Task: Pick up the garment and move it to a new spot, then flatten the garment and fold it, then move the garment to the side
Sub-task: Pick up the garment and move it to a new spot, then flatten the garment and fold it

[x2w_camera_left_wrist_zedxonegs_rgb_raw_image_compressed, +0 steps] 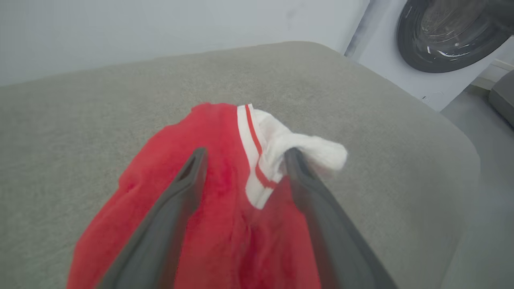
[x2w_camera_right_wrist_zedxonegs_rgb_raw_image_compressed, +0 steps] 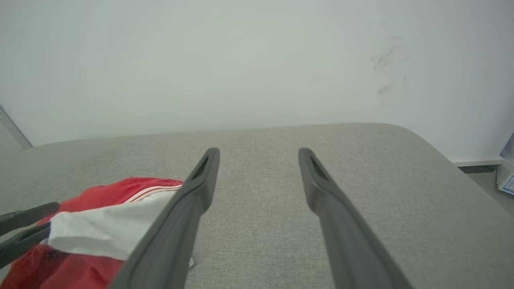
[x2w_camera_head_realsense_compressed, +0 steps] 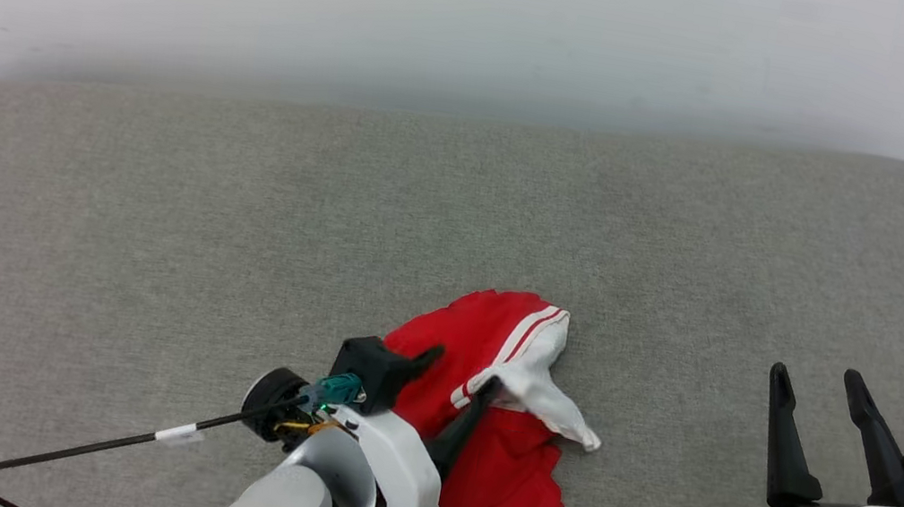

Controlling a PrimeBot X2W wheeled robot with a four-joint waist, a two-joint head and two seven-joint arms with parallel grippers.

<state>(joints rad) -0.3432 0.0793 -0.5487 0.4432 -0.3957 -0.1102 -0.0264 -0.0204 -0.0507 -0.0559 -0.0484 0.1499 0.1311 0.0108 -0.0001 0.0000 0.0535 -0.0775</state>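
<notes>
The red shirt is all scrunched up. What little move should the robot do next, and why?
Probably slide the right claw over to the white sleeve. The garment lies bunched on the grey cushion, the left claw stands open over it, and flattening likely needs both.

The garment (x2w_camera_head_realsense_compressed: 502, 479) is a red T-shirt with a white sleeve and a red-white striped seam. It lies crumpled in a heap on the grey fabric surface (x2w_camera_head_realsense_compressed: 241, 211) — the sleeve flopped across its top.
</notes>
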